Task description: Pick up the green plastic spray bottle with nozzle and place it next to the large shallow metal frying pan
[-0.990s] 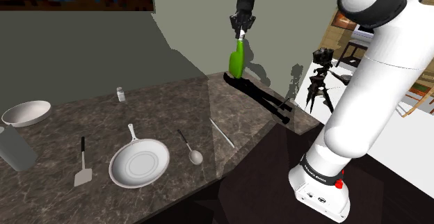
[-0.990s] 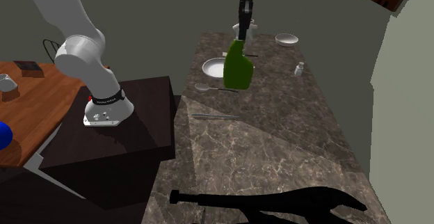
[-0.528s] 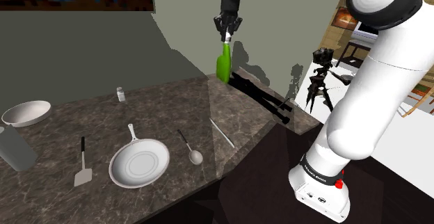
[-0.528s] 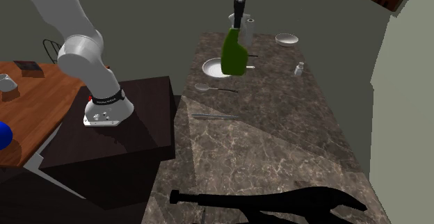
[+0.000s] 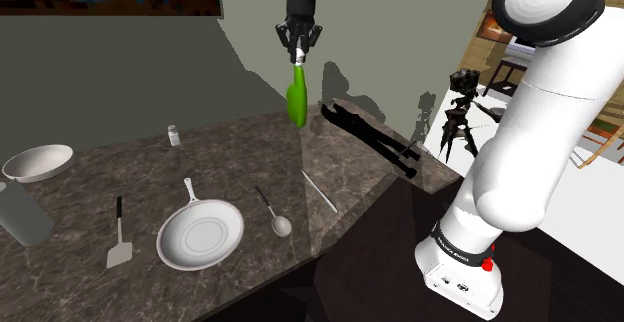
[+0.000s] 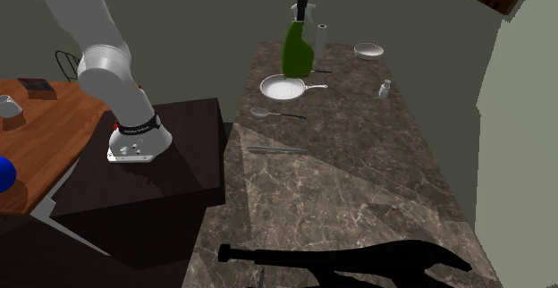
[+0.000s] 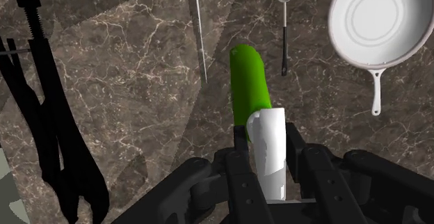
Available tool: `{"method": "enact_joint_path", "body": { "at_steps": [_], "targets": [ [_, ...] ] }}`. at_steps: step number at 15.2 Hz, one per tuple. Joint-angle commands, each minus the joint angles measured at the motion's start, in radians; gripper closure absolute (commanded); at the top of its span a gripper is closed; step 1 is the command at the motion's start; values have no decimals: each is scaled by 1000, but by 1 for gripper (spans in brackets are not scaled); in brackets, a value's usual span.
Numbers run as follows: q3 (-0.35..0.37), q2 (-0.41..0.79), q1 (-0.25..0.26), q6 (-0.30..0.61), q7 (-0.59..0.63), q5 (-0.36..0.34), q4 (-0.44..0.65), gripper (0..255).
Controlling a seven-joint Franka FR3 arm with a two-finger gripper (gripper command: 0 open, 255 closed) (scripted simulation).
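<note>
High above the dark marble counter, my gripper (image 5: 299,54) is shut on the white nozzle of the green spray bottle (image 5: 297,100), whose body hangs straight down below the fingers. In the second exterior view the gripper (image 6: 303,9) holds the bottle (image 6: 295,50) above the far part of the counter, close to the white frying pan (image 6: 283,87). The wrist view has the gripper (image 7: 268,161) clasping the white nozzle (image 7: 268,153), the green bottle (image 7: 247,83) pointing down at the counter, and the pan (image 7: 379,21) off to one side. In the shoulder view the pan (image 5: 201,234) lies near the counter's front edge.
A spoon (image 5: 274,214), a thin rod (image 5: 320,191) and a spatula (image 5: 119,240) lie near the pan. A white bowl (image 5: 37,161), a grey cup (image 5: 22,213) and a small shaker (image 5: 173,135) stand on the shoulder view's left. Black locking pliers (image 5: 375,138) lie at the counter's right end.
My gripper has carried the bottle toward the shoulder view's left, away from the pliers. In the second exterior view it has moved farther off, toward the pan.
</note>
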Motion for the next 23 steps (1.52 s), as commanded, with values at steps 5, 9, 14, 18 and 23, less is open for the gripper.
{"method": "enact_joint_path", "body": {
  "at_steps": [5,9,14,18,23],
  "targets": [
    [46,44,55,8,102,2,38,255],
    [46,37,56,64,101,2,-24,255],
    [46,35,56,132,100,2,-95,255],
    [47,37,56,185,99,2,-146,255],
    [47,44,56,250,98,3,-204,255]
  ]
}}
